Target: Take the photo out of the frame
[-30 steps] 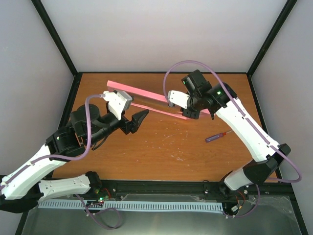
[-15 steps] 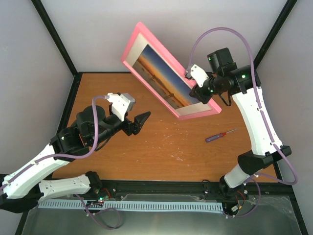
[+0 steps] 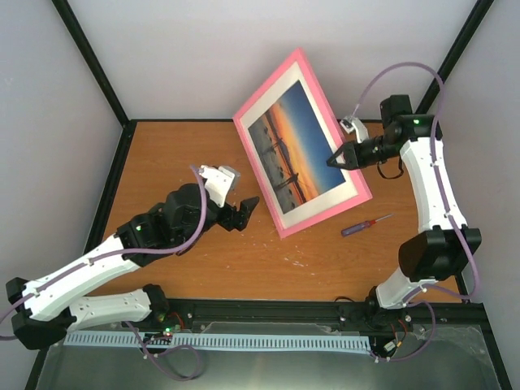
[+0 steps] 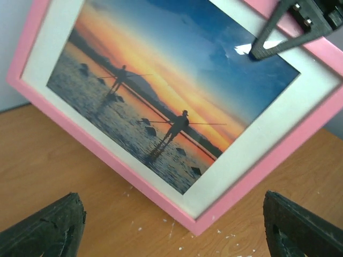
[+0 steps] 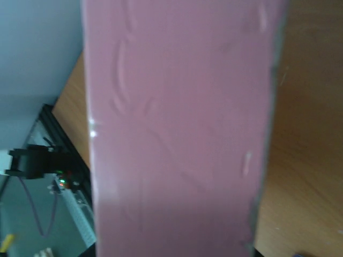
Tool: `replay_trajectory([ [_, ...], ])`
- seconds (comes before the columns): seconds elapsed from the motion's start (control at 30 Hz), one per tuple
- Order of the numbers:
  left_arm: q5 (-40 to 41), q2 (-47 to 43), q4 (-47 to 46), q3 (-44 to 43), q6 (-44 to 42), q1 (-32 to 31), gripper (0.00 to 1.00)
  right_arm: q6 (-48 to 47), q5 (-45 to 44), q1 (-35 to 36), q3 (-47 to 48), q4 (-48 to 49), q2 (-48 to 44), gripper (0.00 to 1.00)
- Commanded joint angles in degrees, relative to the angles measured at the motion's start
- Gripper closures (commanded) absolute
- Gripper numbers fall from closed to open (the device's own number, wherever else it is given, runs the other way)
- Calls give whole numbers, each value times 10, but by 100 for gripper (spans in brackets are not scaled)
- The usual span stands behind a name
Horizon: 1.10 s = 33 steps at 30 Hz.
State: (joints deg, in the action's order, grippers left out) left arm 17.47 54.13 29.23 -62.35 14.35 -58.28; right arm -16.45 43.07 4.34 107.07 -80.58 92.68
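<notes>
Removal not begun: the photo [image 3: 296, 146] sits inside the frame [image 3: 325, 216], which the right gripper [image 3: 333, 160] clamps tilted by its right edge; the left gripper [image 3: 244, 213] hovers near-left, fingers apart.

The frame [image 4: 107, 151] looks smooth pink plastic, its pane [image 4: 214, 64] glossy over the photo [image 4: 161, 91]; the table [image 4: 53, 160] scuffed wood.

Blurred frame [image 5: 177, 128] fills the right wrist view, edges cropped.
</notes>
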Motion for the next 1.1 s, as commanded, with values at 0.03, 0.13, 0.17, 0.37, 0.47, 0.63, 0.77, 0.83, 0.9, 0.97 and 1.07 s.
replay_trajectory([
  [0.03,24,28,-15,27,118,28,8,35,194,-50,-129,170,-25,97],
  [0.13,-29,42,-29,56,163,67,8,76,239,-84,-218,240,-26,97],
  [0.17,-34,44,-37,68,170,76,9,88,248,-93,-245,263,-27,97],
  [0.37,-69,41,-84,121,179,121,8,182,254,-113,-394,433,-46,97],
  [0.47,-72,45,-91,129,176,130,8,212,259,-112,-439,478,-29,97],
  [0.63,-67,51,-97,143,178,135,8,232,255,-113,-486,526,23,97],
  [0.77,-64,52,-103,158,179,136,8,249,248,-111,-506,556,71,97],
  [0.83,-62,54,-107,164,179,138,8,250,243,-107,-511,562,88,97],
  [0.9,-62,57,-109,168,178,139,8,240,237,-95,-507,553,105,97],
  [0.97,-62,62,-113,170,177,141,8,228,237,-83,-501,537,120,97],
  [1.07,-63,70,-120,177,173,146,8,210,229,-70,-488,514,142,97],
])
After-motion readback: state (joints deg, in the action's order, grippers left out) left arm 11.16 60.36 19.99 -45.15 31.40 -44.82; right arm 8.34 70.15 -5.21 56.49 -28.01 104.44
